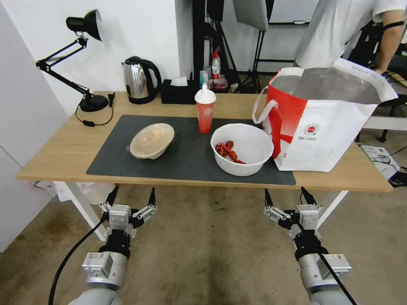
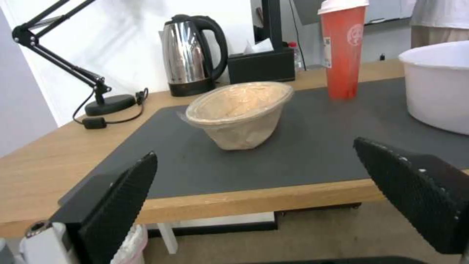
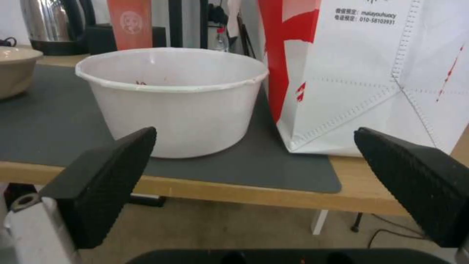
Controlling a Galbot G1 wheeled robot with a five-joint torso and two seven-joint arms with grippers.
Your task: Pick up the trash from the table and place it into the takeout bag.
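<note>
Left gripper (image 1: 132,196) and right gripper (image 1: 288,195) hang agape in front of the light-wood counter (image 1: 63,148); large white plastic bowl (image 1: 242,149) at twelve o'clock of the right.

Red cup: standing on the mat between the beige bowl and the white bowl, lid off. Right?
Not quite. The red cup does stand on the mat, between the beige bowl and the white bowl, but its white lid is on, as the head view shows.
</note>
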